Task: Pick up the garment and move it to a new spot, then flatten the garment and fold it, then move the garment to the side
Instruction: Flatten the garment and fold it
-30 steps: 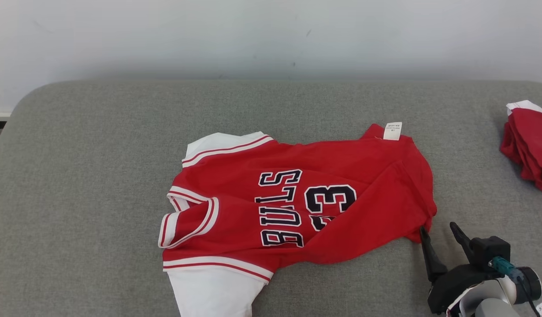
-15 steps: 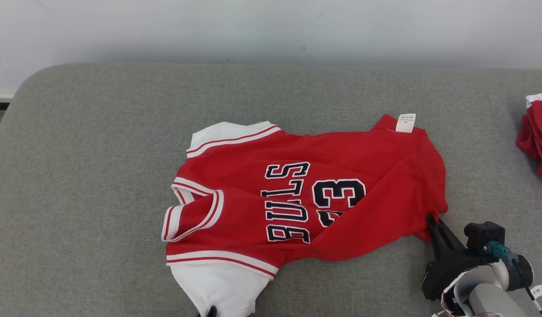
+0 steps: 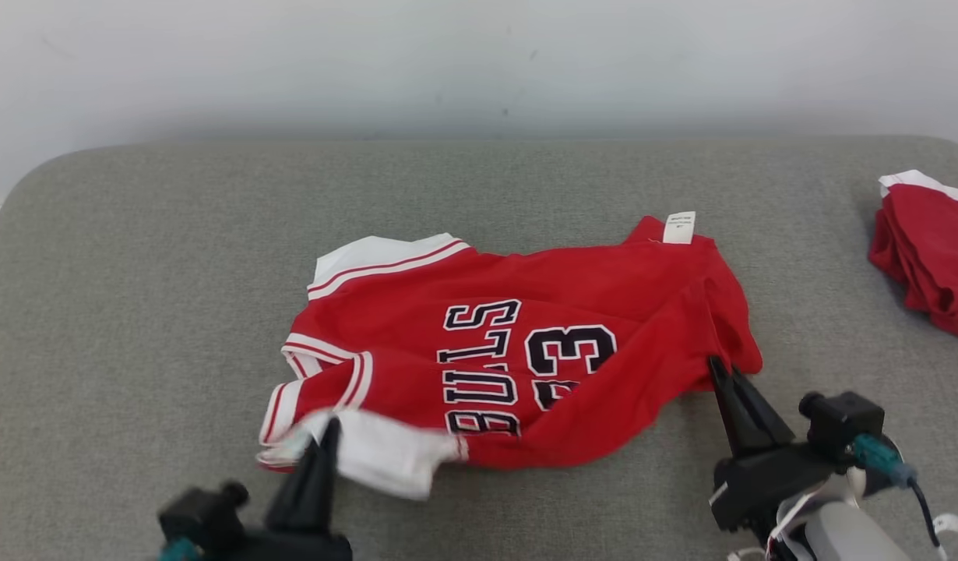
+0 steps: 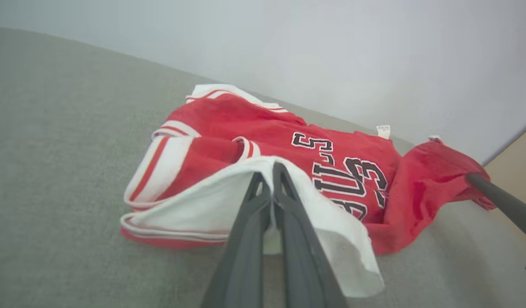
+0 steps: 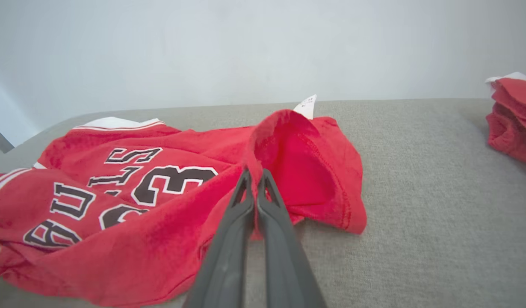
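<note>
The garment (image 3: 572,296) is a red jersey with white sleeves and dark "BULLS 23" lettering, lying rumpled on the grey cushioned surface (image 3: 136,312). My left gripper (image 3: 329,427) is shut on the near white sleeve, which is folded up over the red body; the left wrist view shows the closed jaws pinching that white cloth of the garment (image 4: 211,205). My right gripper (image 3: 716,366) is shut on the jersey's red bottom hem at its right end. In the right wrist view the hem of the garment (image 5: 297,171) is lifted into a raised fold at my right gripper (image 5: 254,173).
A second pile of red cloth (image 3: 927,249) lies at the right edge of the surface, also seen at the right edge of the right wrist view. A pale wall (image 3: 479,62) runs behind the surface. Bare grey fabric lies to the left and behind the jersey.
Both grippers have closed on the jersey. The left gripper came into view and pulled the white sleeve up over the body; the right gripper lifted the hem. The camera also shifted.
</note>
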Controlling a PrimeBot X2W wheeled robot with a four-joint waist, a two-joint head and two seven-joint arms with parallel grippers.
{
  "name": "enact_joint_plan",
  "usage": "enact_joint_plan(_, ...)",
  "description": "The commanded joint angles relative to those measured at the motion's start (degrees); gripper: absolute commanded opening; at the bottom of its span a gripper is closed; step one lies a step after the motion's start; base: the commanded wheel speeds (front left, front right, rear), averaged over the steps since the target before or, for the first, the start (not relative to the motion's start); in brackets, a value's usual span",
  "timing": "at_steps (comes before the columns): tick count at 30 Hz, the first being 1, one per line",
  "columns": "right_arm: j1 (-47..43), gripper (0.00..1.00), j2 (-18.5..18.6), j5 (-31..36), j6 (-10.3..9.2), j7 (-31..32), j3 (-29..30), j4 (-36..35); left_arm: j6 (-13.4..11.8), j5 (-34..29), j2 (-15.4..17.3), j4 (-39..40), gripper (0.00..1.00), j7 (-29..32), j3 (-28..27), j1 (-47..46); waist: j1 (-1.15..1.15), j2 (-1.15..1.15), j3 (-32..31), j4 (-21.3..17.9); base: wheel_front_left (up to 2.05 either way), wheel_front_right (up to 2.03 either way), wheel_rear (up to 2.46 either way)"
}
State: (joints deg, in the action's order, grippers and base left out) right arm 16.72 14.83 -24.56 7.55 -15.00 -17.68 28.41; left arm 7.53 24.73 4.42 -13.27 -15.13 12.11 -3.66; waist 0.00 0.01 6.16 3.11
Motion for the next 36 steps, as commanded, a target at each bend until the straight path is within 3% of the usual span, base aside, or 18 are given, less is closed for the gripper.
enact_joint_plan(1, 0.9, 0.0, 0.4, -0.9, -0.16, -0.2, -0.5, -1.0, -0.1, 0.4, 0.6, 0.8, 0.0, 0.0, -0.6, -1.9, 0.0, -0.01, 0.0, -0.6, 0.0, 0.0, 0.0)
enact_joint_plan(9, 10.3, 0.0, 2.4, -7.5, -0.16, 0.0, -5.0, -4.8, -0.1, 3.3, 7.1, 1.0, 0.0, 2.0, -0.3, -19.8, 0.0, -0.01, 3.9, -1.0, 0.0, 0.0, 0.0)
enact_joint_plan(17, 29.7, 0.0, 5.5, -13.3, -0.16, 2.7, -4.9, -4.9, -0.1, 9.4, 12.2, -5.3, 0.0, 7.4, 0.2, -48.2, 0.0, -0.01, 15.3, -1.3, 0.0, 0.0, 0.0)
enact_joint_plan(23, 47.4, 0.0, 7.2, -16.4, -0.16, 7.3, -1.8, -2.6, -0.1, 13.0, 13.6, -13.0, 0.0, 10.5, 0.8, -69.9, 0.0, -0.01, 23.3, -1.3, 0.0, 0.0, 0.0)
enact_joint_plan(26, 56.2, 0.0, 7.1, -17.7, -0.16, 10.1, -0.1, -0.1, -0.2, 15.7, 12.8, -18.9, 0.0, 12.0, -0.8, -80.5, 0.0, -0.01, 26.1, -1.3, 0.0, 0.0, 0.0)
enact_joint_plan(36, 83.0, 0.0, 6.5, -13.3, -0.16, 14.3, 1.4, 11.1, -0.2, 10.8, 13.8, -33.1, 0.0, 12.8, 2.1, -111.9, 0.0, -0.01, 31.4, -3.2, 0.0, 0.0, 0.0)
